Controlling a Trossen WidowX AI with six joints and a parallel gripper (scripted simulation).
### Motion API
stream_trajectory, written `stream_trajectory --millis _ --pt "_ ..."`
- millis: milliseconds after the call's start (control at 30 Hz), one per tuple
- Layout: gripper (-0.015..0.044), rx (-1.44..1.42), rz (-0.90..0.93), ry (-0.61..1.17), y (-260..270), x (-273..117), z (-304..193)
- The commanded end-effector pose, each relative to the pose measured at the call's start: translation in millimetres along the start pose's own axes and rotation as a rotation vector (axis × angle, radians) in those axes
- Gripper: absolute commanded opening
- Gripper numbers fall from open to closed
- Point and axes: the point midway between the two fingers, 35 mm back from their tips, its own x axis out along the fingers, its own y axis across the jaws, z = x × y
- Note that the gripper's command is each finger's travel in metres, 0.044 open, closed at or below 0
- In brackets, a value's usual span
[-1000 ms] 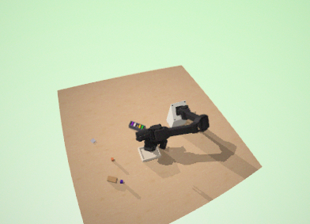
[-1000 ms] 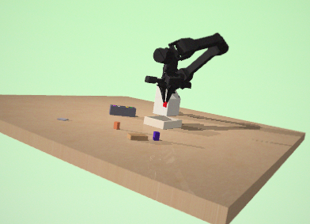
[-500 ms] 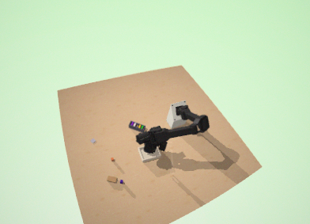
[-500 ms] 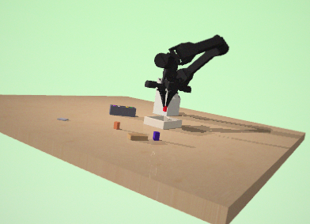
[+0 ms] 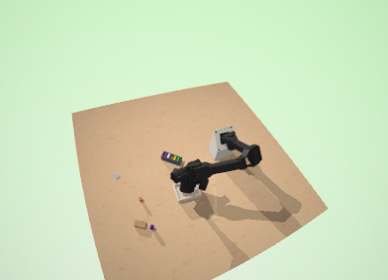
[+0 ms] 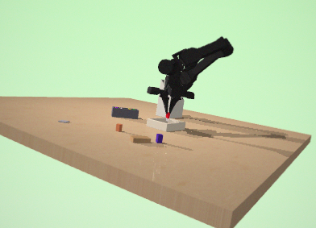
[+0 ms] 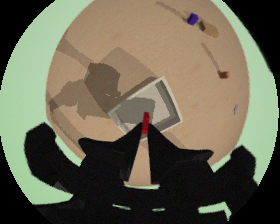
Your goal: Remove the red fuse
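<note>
Background: pale green, all round a tan wooden bench [image 6: 226, 168].
Tray: white, shallow [image 6: 165, 124], near the middle of the bench (its floor in the arm's shadow).
End effector: [image 6: 168, 114] pointing down over the tray, clenched on the red fuse [image 6: 168, 115].
Red fuse: upright between the fingertips, just above the tray's floor, inside its rim in the wrist view [image 7: 146, 122].
Fuse block: dark [image 6: 125, 112], well apart from the tray, other fuses still seated.

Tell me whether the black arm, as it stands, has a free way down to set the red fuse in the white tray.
Probably yes: the gripper holds the red fuse just above the white tray, with nothing between them.
</note>
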Motion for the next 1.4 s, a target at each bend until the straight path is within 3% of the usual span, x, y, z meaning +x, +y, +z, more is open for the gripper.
stream_trajectory --millis 0,300,433,1367 --pt "0.0105 -0.001 0.0 0.0 0.0 -0.6 0.2" --pt "0.033 -0.001 -0.001 0.0 -0.3 -3.4 0.2" --pt "0.033 0.004 -0.003 0.003 -0.6 -36.8 -0.9" --pt "0.033 0.007 -0.007 0.007 -1.3 -35.6 -1.5"
